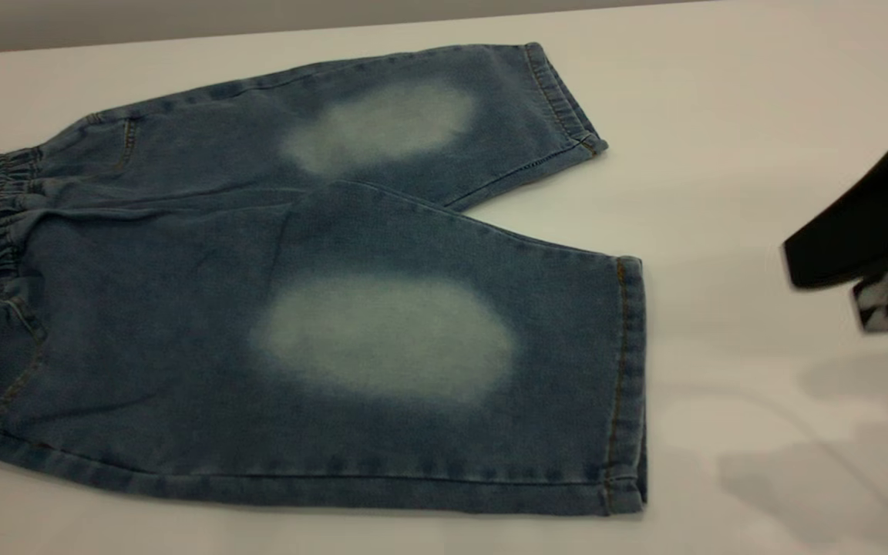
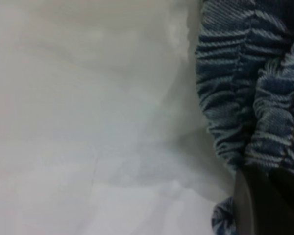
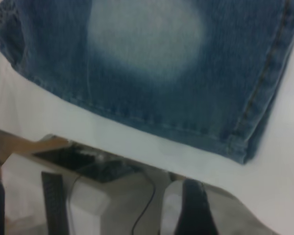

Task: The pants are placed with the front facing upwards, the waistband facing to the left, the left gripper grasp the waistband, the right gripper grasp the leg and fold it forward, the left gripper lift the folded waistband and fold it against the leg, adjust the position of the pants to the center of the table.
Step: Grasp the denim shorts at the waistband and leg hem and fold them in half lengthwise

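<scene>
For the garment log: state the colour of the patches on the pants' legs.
Pale, faded whitish-blue ovals on blue denim pants; exterior view shows them best.

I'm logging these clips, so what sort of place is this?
Probably an indoor robot lab or workshop, not a home: denim pants lie flat on a plain white table, a black robot arm reaches in, and the right wrist view shows cabled equipment beyond the table edge.

A dull grey wall [image 1: 182,19] runs behind the white bench [image 1: 721,116], and beyond its edge stands a pale cabinet [image 3: 88,205] with a dark cable [image 3: 147,205].
</scene>
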Tool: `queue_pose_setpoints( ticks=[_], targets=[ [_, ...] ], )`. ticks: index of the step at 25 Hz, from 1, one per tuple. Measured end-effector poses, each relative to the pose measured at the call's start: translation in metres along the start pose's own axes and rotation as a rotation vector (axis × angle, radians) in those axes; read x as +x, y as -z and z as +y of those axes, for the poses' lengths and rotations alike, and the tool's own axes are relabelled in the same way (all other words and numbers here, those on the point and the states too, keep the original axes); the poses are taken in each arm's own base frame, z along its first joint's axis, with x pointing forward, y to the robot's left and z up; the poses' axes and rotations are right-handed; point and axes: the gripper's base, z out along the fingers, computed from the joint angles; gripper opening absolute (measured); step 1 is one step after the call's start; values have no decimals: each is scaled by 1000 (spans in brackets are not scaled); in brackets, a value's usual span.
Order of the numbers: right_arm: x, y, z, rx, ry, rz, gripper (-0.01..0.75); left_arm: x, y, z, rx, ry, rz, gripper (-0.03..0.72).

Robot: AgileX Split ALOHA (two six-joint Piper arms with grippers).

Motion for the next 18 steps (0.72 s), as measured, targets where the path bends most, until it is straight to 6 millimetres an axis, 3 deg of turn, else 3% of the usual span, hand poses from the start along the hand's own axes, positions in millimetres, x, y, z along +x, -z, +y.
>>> queue_pose_setpoints(
  ticks=[6, 18],
  targets=[
    [3, -32, -20, -80, -60, 119, 463, 0, 0, 0, 0, 0, 0, 54],
    [20, -82, -59, -154, -177, 201, 467, 0, 0, 0, 1, -1, 3, 54]
  ],
)
